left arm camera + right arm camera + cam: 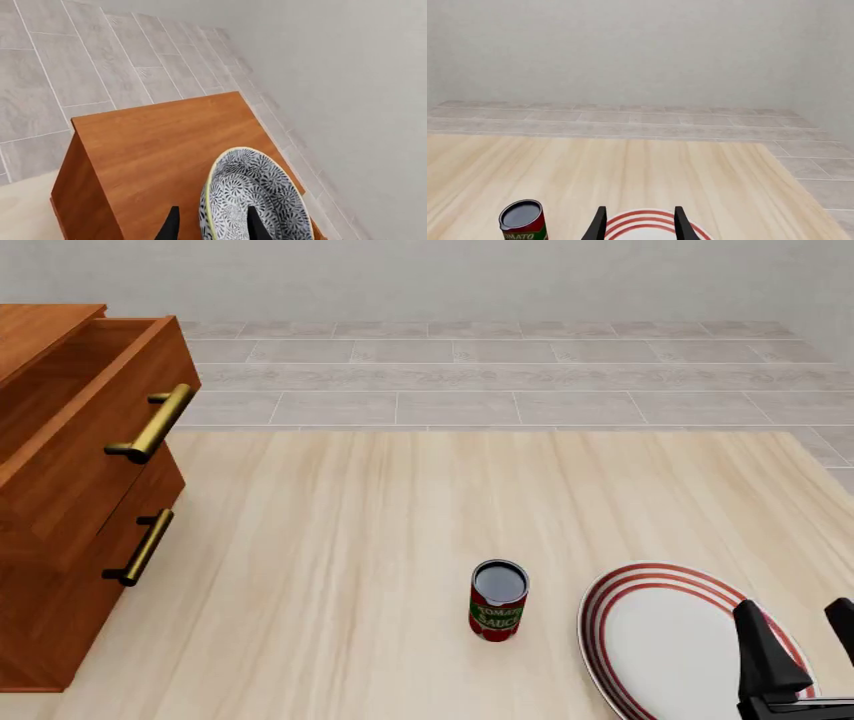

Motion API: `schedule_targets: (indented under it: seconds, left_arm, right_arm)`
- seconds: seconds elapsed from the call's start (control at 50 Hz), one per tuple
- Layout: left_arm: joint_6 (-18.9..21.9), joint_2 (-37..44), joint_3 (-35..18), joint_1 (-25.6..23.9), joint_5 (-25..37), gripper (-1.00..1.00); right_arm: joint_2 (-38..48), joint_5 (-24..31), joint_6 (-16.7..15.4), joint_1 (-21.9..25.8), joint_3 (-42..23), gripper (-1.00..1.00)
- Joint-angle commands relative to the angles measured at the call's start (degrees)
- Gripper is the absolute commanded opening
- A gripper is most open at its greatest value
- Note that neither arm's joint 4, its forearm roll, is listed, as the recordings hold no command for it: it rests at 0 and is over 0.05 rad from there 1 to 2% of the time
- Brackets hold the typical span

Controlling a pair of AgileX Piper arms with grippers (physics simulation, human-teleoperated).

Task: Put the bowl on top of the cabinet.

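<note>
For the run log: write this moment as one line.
left gripper: straddling bowl rim, over cabinet top | right gripper: open, idle over plate | can: upright on table | release: not confirmed

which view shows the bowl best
The left wrist view: the bowl shows its speckled inside, tilted over the cabinet top, its rim between the left end effector fingers. The front and right wrist views don't show it.

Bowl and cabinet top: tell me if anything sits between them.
Nothing visible does. In the left wrist view the bowl is tilted in the left gripper, directly over the bare wooden top of the cabinet. Whether it already touches the wood cannot be told.
</note>
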Motion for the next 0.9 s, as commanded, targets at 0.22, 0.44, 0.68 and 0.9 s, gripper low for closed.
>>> schedule_targets:
  seconds: [0.22, 0.44, 0.68, 0.9]
  left_arm:
    - [-0.5, -9.0, -0.9, -5.4, 3.9, 1.0]
    - [0.0, -17.0, -1.2, -10.0, 7.9, 1.0]
    - [2.0, -24.2, -2.3, -15.9, 12.3, 1.0]
    - [2.6, -29.0, -1.9, -18.5, 14.3, 1.0]
  right_arm:
    - [0.0, 0.1, 0.1, 0.1, 0.0, 1.0]
    - [0.0, 0.1, 0.3, 0.0, 0.0, 1.0]
    - [0.0, 0.1, 0.4, -0.1, 0.0, 1.0]
    - [0.0, 0.0, 0.5, -0.1, 0.0, 1.0]
